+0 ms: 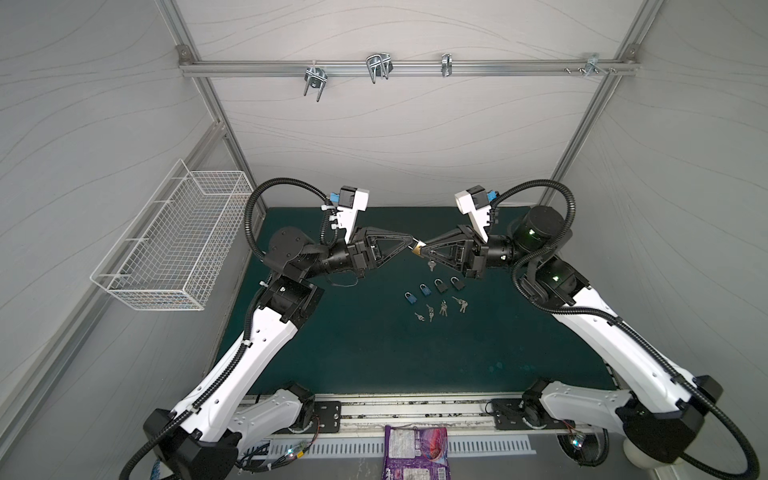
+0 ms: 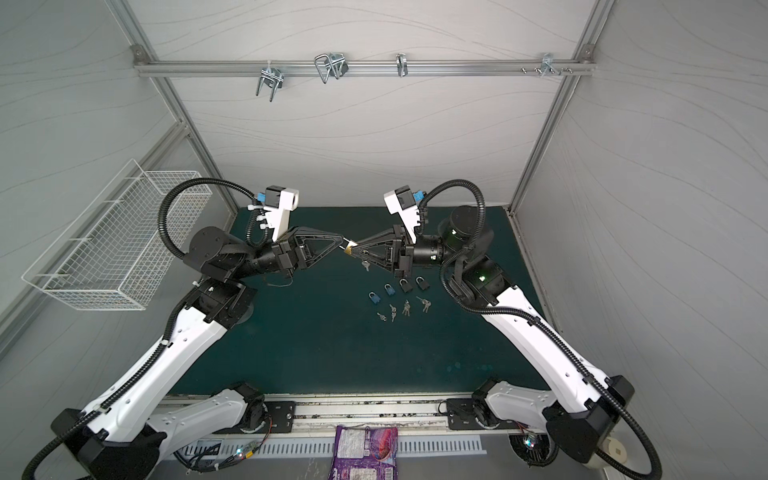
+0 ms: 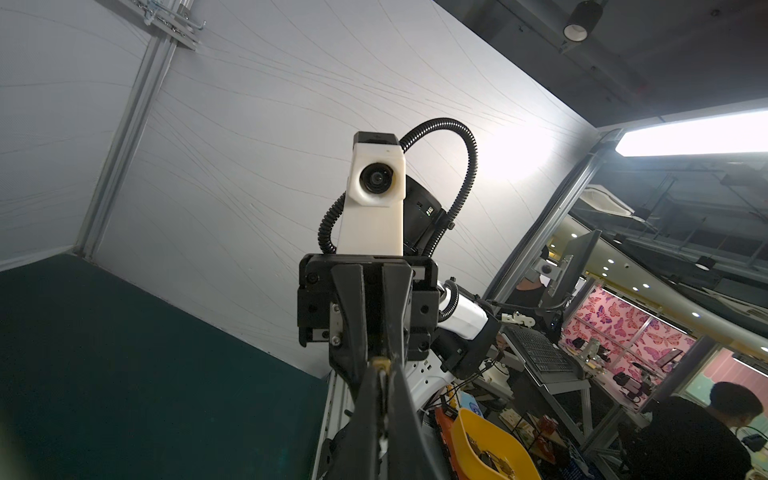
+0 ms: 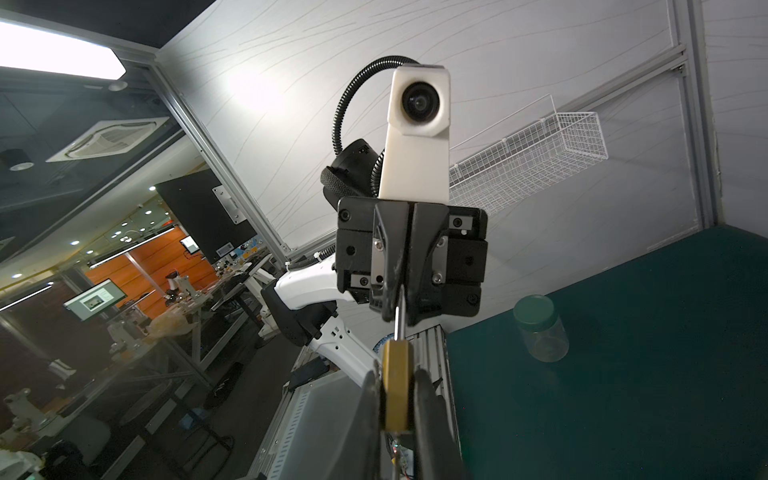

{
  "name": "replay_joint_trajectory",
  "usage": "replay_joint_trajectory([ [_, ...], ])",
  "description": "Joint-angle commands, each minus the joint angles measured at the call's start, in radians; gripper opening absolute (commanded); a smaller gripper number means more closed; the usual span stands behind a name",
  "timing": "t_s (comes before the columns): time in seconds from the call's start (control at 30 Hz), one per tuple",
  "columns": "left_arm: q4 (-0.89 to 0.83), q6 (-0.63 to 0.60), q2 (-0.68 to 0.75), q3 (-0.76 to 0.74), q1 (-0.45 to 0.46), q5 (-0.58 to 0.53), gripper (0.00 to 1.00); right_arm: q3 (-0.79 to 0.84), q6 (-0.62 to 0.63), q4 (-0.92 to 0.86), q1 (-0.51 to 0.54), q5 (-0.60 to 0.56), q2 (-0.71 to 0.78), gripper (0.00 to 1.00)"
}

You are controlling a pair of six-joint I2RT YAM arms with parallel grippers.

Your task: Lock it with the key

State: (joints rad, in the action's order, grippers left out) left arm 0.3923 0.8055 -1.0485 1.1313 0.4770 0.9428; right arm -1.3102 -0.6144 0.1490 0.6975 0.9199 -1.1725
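Brass lock (image 4: 397,386) hung mid-air over the far middle of the mat (image 1: 374,353), pinched across its body by right gripper (image 1: 420,249). Left gripper (image 1: 412,241) was pressed together on a thin steel bar, seemingly the shackle (image 4: 398,318). Key (image 1: 431,265) dangled just under the lock. Step looked like closing the lock, judged about midway. Next move likely needs the shackle pushed straight home, then a key turn. Both arms reached inward, tips meeting.

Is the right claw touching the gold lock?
Touching. The right wrist view shows the right gripper with both fingers pressed against the sides of the lock, no gap showing.
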Motion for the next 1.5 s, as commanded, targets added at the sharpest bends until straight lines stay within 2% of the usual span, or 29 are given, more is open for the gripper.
replay_joint_trajectory([
  [0.0, -0.068, -0.046, 0.005, 0.014, 0.009, 0.026, 0.0, -0.036, -0.062, 0.103, 0.001, 0.05, 0.0, 0.0],
  [0.17, -0.063, -0.043, 0.009, 0.002, 0.028, 0.017, 0.0, -0.034, -0.029, 0.066, 0.001, 0.006, 0.01, 0.0],
  [0.4, -0.07, -0.045, -0.008, -0.019, 0.087, 0.004, 0.0, -0.036, 0.128, -0.023, 0.01, -0.153, 0.037, 0.0],
  [0.6, -0.069, -0.045, -0.024, -0.061, 0.115, 0.006, 0.0, -0.067, 0.032, 0.078, 0.008, -0.118, 0.003, 0.0],
  [0.77, -0.269, -0.211, -0.06, -0.06, 0.218, -0.022, 0.0, -0.114, -0.004, 0.13, 0.009, -0.122, -0.024, 0.0],
  [0.87, -0.243, -0.198, -0.092, -0.087, 0.251, -0.006, 0.0, -0.147, 0.006, 0.122, 0.008, -0.108, -0.042, 0.0],
  [0.97, -0.226, -0.183, -0.068, -0.095, 0.217, -0.016, 0.0, -0.133, 0.057, 0.073, 0.004, -0.113, -0.03, 0.0],
  [1.1, -0.077, -0.038, -0.013, -0.096, 0.026, -0.007, 0.0, -0.046, 0.193, -0.04, 0.003, -0.136, 0.042, 0.0],
  [1.13, -0.024, 0.01, -0.006, -0.096, -0.024, 0.0, 0.0, -0.022, 0.232, -0.091, 0.001, -0.156, 0.063, 0.07],
  [1.23, 0.078, 0.094, 0.004, -0.08, -0.11, 0.02, 0.0, 0.051, 0.322, -0.206, 0.001, -0.225, 0.131, 0.52],
  [1.3, 0.059, 0.087, 0.005, -0.07, -0.128, 0.028, 0.0, 0.098, 0.352, -0.244, 0.001, -0.281, 0.175, 0.69],
  [1.33, 0.059, 0.089, 0.005, -0.071, -0.13, 0.03, 0.0, 0.116, 0.362, -0.267, 0.0, -0.307, 0.19, 0.73],
  [1.47, 0.106, 0.121, 0.003, -0.1, -0.13, 0.035, 0.0, 0.132, 0.374, -0.332, 0.001, -0.34, 0.201, 0.73],
])
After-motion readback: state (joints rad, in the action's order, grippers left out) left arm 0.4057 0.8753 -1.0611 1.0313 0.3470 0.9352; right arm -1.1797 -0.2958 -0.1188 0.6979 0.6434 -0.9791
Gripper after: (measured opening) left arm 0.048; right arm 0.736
